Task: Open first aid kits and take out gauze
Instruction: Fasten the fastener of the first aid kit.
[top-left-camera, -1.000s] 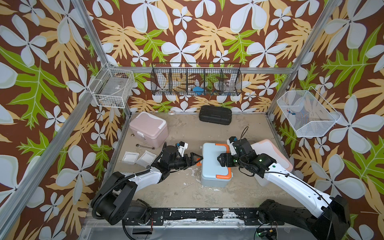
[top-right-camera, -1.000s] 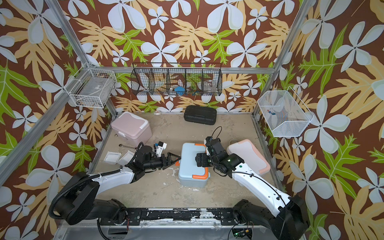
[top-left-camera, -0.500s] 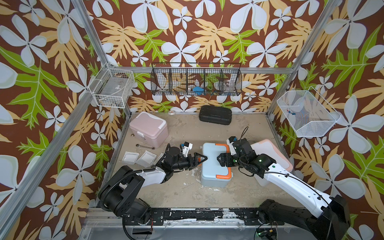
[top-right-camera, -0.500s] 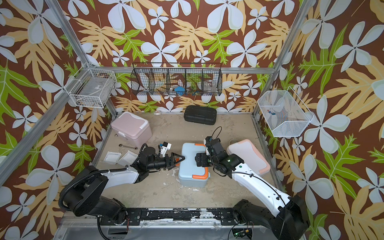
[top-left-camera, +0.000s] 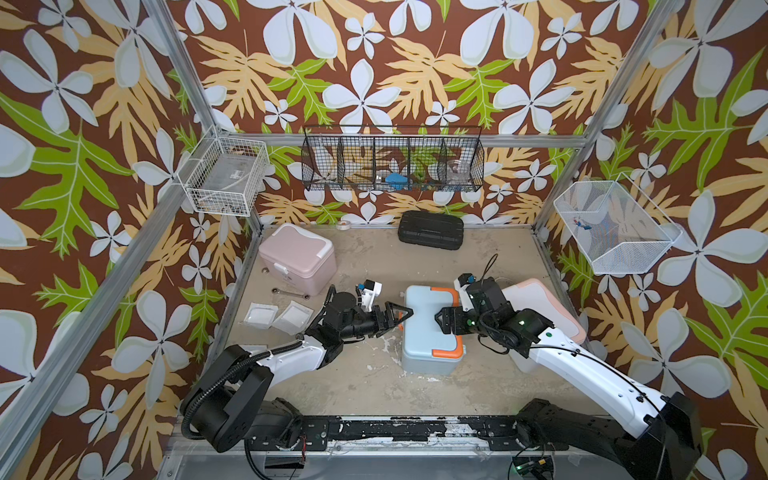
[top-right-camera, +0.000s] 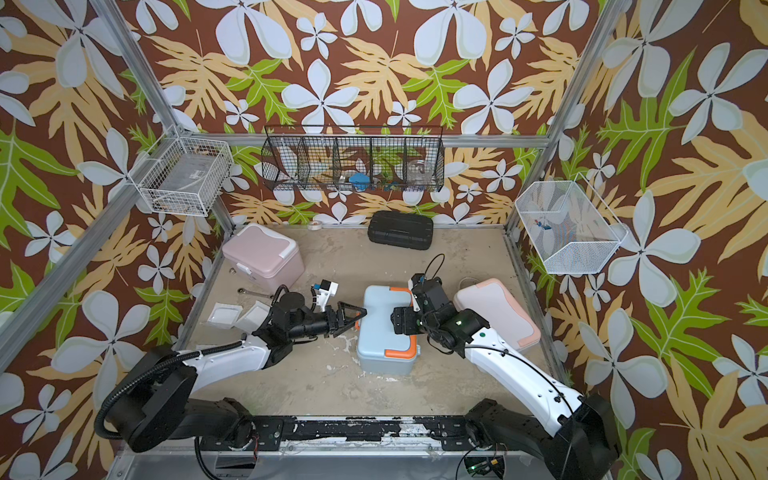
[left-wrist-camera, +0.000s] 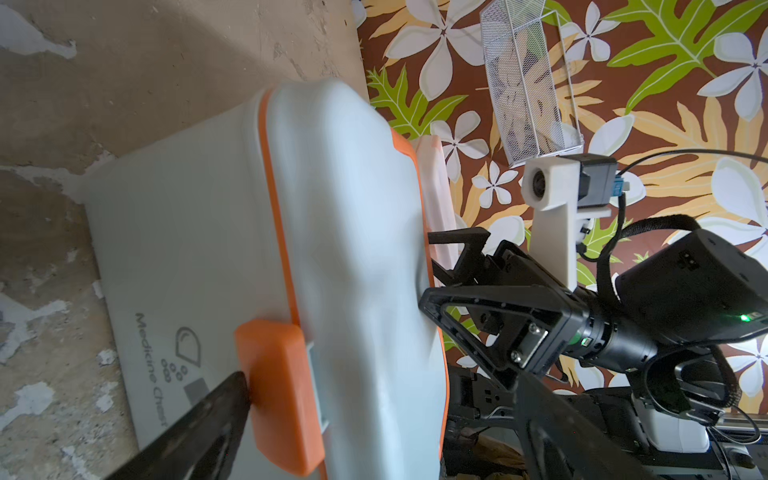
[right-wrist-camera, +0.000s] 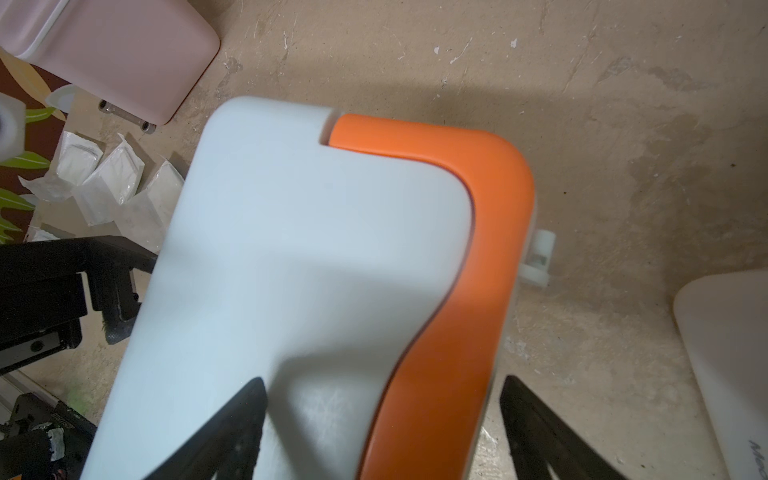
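The light blue first aid kit with orange trim stands shut at the table's middle. My left gripper is open at its left side, one fingertip touching the orange latch, the other jaw above the lid. My right gripper is open and straddles the orange handle on the lid. The pink kit stands shut at the back left. The white kit lies at the right. Gauze packets lie by the left wall.
A flat black case lies against the back wall, with a small tape roll to its left. A metal wrench lies in front of the pink kit. Wire baskets hang on the walls.
My left gripper has risen slightly at the blue kit's latch side. The right arm has stayed still over the lid.
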